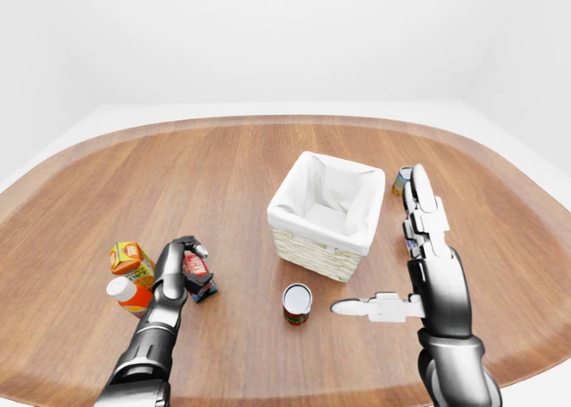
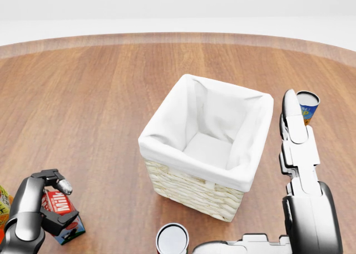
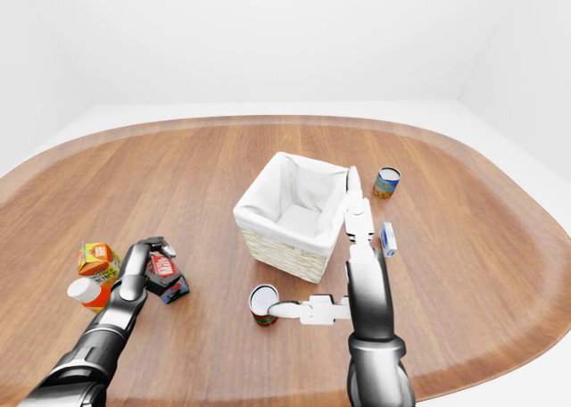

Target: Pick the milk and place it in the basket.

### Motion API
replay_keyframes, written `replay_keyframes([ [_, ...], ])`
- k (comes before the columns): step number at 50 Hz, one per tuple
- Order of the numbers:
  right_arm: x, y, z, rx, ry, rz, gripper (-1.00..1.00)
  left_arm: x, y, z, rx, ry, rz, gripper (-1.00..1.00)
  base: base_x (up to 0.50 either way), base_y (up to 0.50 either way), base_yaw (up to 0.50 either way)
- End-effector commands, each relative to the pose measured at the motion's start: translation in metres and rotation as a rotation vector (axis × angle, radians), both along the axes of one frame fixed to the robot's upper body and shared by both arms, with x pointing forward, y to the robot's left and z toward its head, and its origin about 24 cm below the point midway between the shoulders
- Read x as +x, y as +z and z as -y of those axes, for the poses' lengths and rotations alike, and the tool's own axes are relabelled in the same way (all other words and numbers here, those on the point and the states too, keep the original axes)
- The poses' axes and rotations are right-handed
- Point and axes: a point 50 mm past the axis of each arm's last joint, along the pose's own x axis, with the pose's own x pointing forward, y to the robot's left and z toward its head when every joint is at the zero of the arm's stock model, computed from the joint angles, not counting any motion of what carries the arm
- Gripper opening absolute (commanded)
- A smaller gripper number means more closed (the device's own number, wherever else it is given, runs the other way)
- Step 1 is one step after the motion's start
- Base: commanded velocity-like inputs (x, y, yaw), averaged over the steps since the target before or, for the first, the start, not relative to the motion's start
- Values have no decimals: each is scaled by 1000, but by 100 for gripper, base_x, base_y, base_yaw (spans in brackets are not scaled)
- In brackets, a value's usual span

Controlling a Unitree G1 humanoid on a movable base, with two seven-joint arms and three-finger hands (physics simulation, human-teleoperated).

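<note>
The milk (image 2: pixel 60 203) is a small red carton with a blue base, standing at the bottom left of the head view. My left hand (image 2: pixel 51 208) has its fingers curled over the carton's top and its thumb under the near side, shut on it. The wicker basket (image 2: pixel 189 190) with a white cloth liner stands in the middle of the table, with nothing in it. My right hand (image 1: pixel 419 246) is open, fingers stretched flat and thumb pointing left, just right of the basket and holding nothing.
A silver-topped can (image 2: pixel 172 238) stands below the basket. A blue soup can (image 2: pixel 307 106) is behind my right fingertips. An orange carton (image 1: pixel 130 260) and a white-capped bottle (image 1: pixel 125 293) sit left of the milk. A small blue box (image 3: pixel 387 238) lies right of the basket.
</note>
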Motion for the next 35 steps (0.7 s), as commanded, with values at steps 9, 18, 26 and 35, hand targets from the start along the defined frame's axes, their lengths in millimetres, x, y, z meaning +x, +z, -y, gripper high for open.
replay_keyframes([
  [9, 1, -1, 0, 1, 0, -2, 100, -15, -18, 11, -27, -20, -52, -100, 0, 0, 0],
  [18, 1, -1, -1, -1, 2, -2, 100, 1, 20, 16, -16, -92, 119, -100, 0, 0, 0],
  [26, 1, -1, -1, -2, 3, -5, 100, 3, 46, 20, -9, -147, 223, -100, 0, 0, 0],
  [35, 2, -3, -1, -1, 3, -10, 100, 2, 61, 20, 15, -178, 277, -100, 0, 0, 0],
])
